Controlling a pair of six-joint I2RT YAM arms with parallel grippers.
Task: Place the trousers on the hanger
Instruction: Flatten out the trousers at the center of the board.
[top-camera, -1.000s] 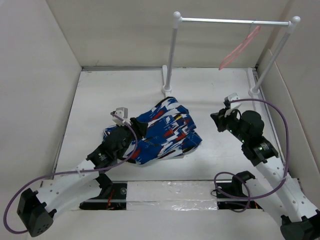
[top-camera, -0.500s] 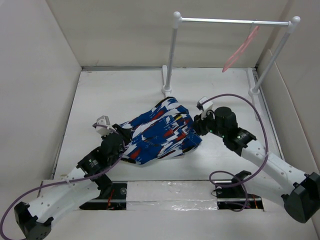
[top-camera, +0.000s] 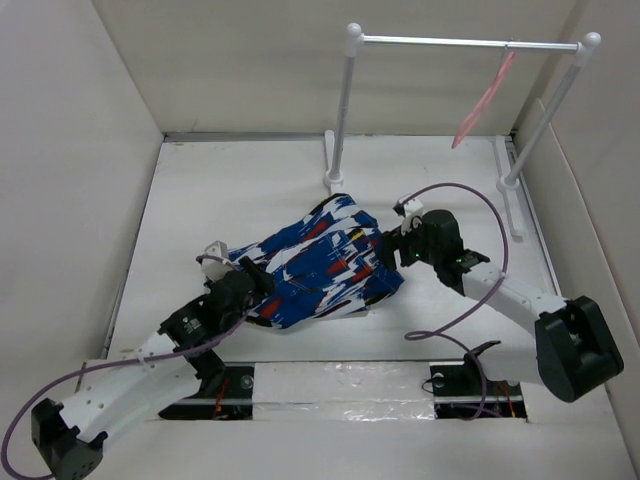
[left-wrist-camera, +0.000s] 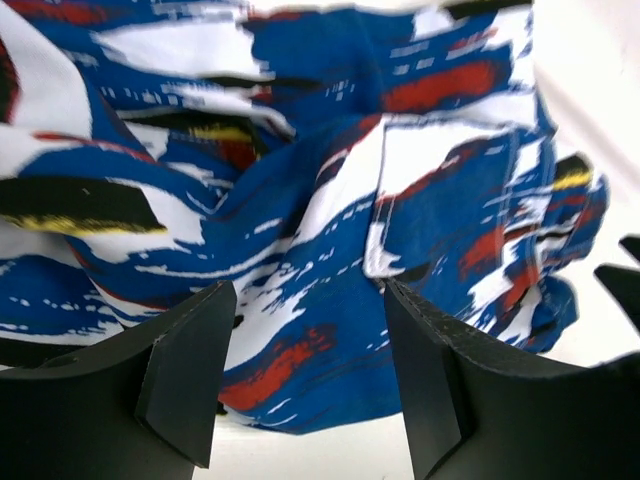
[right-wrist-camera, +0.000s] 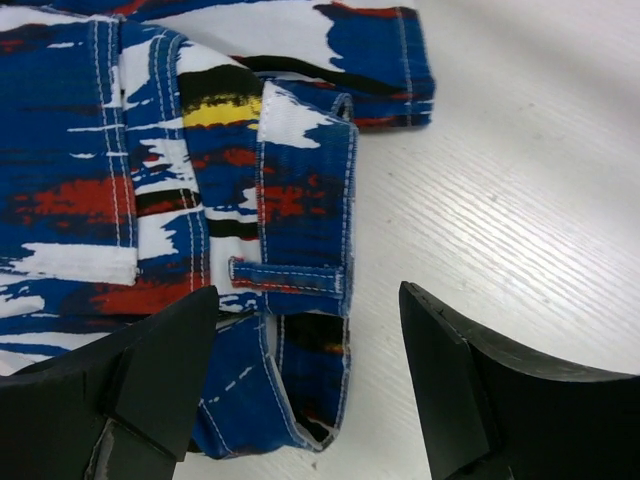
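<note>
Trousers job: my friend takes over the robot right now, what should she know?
Left gripper: open, at the near-left edge of the soft blue splash-patterned trousers, gripping nothing.
Right gripper: open, over their waistband end.
Trousers: bunched on the white table.
Thin pink hanger: hooked on the silver rail, bare.
Done: nothing yet.
To do: grasp, lift, drape over the hanger.

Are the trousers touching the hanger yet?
Apart. The top view shows the hanger hanging from the rail at the far right, while the trousers lie bunched on the table, with bare table between them.
</note>
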